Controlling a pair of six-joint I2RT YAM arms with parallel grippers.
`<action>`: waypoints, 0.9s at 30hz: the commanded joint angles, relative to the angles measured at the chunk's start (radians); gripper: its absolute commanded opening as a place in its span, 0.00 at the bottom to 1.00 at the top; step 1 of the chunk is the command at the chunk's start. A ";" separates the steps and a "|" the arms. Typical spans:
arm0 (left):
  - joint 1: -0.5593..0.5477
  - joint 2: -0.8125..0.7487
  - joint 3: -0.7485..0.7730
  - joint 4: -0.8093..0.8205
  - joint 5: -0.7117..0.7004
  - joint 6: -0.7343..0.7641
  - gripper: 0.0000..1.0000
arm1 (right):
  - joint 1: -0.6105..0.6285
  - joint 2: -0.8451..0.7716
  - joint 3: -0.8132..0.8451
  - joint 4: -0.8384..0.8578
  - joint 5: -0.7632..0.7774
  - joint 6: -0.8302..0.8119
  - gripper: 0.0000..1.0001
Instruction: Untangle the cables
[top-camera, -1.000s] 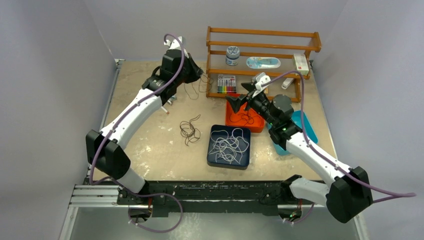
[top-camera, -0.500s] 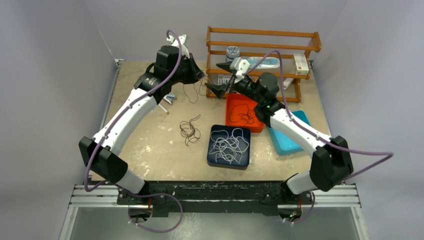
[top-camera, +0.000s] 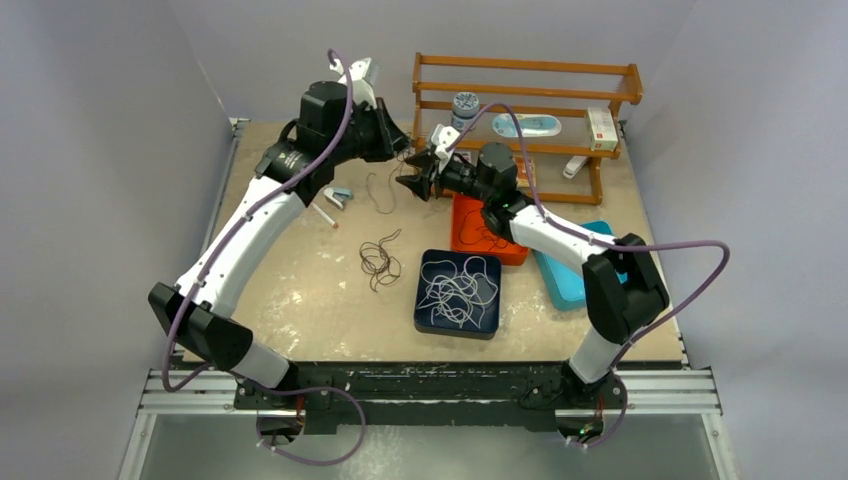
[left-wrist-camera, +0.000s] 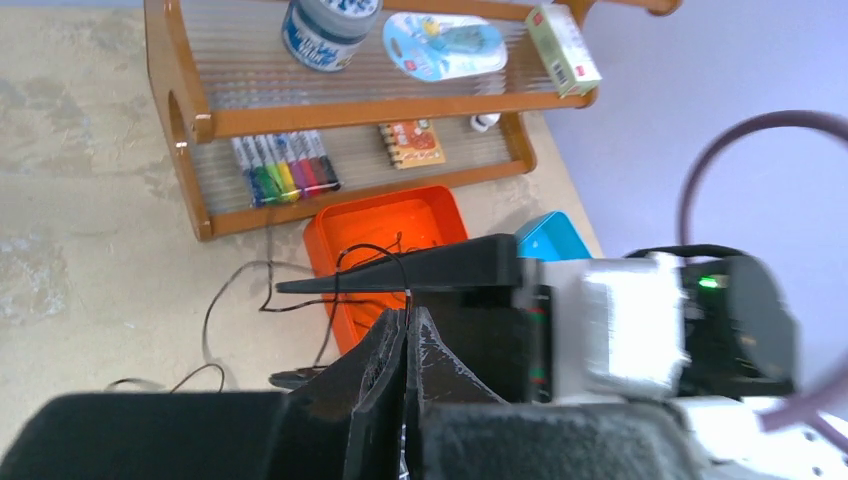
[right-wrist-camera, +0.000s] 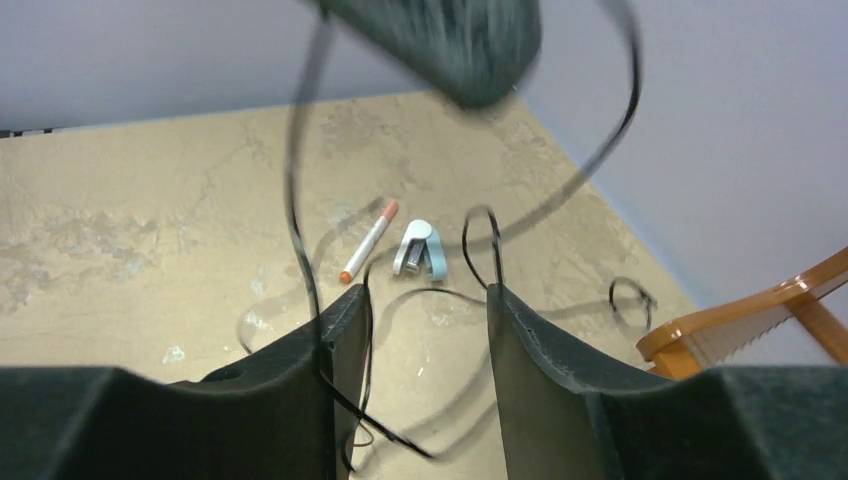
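1. White cables (top-camera: 458, 290) heaped in navy tray (top-camera: 452, 328), well nearside of both jaws.
2. Dark tangle (top-camera: 378, 262) loose on table (top-camera: 300, 290), nearside of left jaws.
3. Right jaws spread; black cable (right-wrist-camera: 297, 190) strands pass between them.
4. Left jaws pressed together, pinching the black cable just beyond the right jaws' tips.
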 joint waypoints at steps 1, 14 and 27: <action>0.007 -0.080 0.099 0.025 0.034 0.022 0.00 | 0.000 0.001 0.006 0.063 0.020 0.032 0.47; 0.008 -0.134 0.205 -0.005 -0.091 0.074 0.00 | 0.001 -0.099 -0.274 0.145 0.053 0.122 0.39; 0.007 -0.116 0.153 0.008 0.075 0.104 0.00 | 0.000 -0.435 -0.293 0.147 0.134 0.053 0.75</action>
